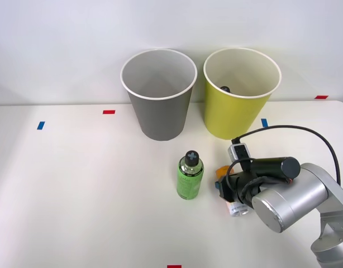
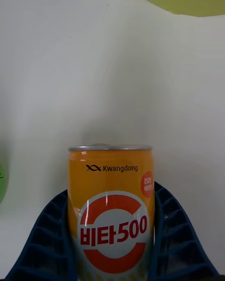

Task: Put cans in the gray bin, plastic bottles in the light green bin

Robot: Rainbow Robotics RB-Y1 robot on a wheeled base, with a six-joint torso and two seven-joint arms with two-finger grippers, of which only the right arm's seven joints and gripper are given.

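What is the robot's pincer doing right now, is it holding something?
Right pincer: closed around the orange can, one blue finger on each side.

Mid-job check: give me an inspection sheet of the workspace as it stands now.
Surface: white table with red and blue tape marks.
Job's things: orange can between the right gripper's fingers; green bottle upright, in front of the gray bin; light green bin beside it, something dark inside.
Clutter: nothing seen.
Grippers: right gripper, blue fingers against the can's sides.
Cables: black cable looping over the wrist.
Surroundings: plain white wall.
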